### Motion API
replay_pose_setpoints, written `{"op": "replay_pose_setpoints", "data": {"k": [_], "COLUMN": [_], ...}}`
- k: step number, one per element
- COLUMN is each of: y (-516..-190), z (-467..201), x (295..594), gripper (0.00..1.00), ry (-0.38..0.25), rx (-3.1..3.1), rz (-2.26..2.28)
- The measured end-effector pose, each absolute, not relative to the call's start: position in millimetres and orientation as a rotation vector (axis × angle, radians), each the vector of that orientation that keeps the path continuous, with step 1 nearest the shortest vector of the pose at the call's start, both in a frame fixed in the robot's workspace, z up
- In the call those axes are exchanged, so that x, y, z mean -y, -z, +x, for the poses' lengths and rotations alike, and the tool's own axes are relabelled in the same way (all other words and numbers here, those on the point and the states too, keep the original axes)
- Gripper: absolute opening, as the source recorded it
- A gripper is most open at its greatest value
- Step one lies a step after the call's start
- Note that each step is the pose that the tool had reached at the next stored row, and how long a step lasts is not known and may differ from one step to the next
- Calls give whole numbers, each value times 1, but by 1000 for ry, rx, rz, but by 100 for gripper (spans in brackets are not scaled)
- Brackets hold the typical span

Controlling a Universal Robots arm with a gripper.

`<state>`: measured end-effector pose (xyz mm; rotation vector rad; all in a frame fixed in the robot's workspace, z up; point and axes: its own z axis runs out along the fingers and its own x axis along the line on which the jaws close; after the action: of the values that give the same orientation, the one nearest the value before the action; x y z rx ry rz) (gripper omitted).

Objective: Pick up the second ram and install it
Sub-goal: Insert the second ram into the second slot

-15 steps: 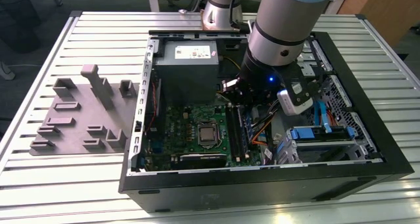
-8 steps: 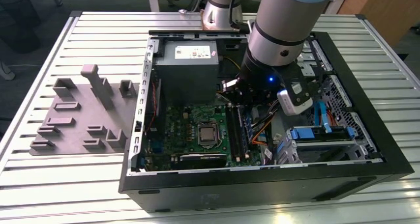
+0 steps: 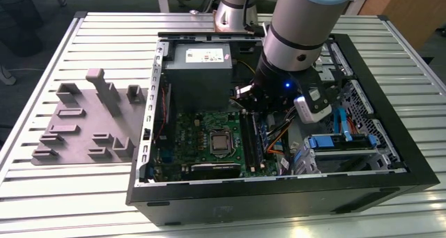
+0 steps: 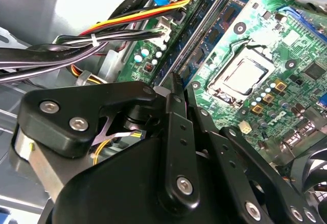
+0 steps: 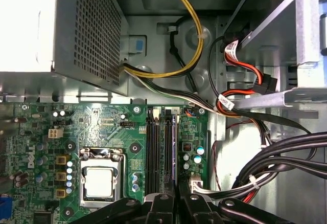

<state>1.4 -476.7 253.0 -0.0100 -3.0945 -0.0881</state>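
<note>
Desk: I see a metal top made of long slats. Everything sits on it.

Computer case: A big black box with its side off, so I can look right inside.

Arm: Thick and silver, with a blue ring near the top. It reaches down into the case from above.

Grey tray: It lies flat on the desk with raised blocks on it, at the exterior view's left of the case.

Power box: Grey metal, in the far corner of the case. One side is full of small holes in the first wrist view.

Green board: It lies flat in the bottom of the case, just below the power box.

Cables: Yellow, black and red ones run from the power box across the case.

Shiny chip holder: A square silver part on the green board, beside the long black slots.

Claw: Black, hanging low over the slots, also seen in the second wrist view. Its two fingers are close together and pinch one end of the second ram.

Second ram: A thin stick standing on its edge, right next to the black slots. Its blue-green face with dark chips shows in the second wrist view.
</note>
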Motion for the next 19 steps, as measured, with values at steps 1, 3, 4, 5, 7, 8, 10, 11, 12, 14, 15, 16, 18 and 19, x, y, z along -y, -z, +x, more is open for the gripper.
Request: {"op": "replay_pose_setpoints", "data": {"k": [1,3,4,5,7,8,10,11,12,14,15,16,18,19], "y": [-253,-253,-253,-253,-252,-252,-252,-252,-251,-251,-250,-250,-250,-249], "z": [1,0,0,-1,-1,-1,-2,-2,-2,-2,-2,-2,-2,-3], "x": [477,477,477,477,477,477,477,477,477,477,477,477,477,477], "gripper": [14,14,14,14,14,14,14,14,14,14,14,14,14,14], "ry": [88,88,88,88,88,88,88,88,88,88,88,88,88,88], "rx": [3094,3094,3094,3094,3094,3094,3095,3095,3094,3094,3094,3094,3094,3094], "rz": [-10,-10,-10,-10,-10,-10,-10,-10,-10,-10,-10,-10,-10,-10]}}
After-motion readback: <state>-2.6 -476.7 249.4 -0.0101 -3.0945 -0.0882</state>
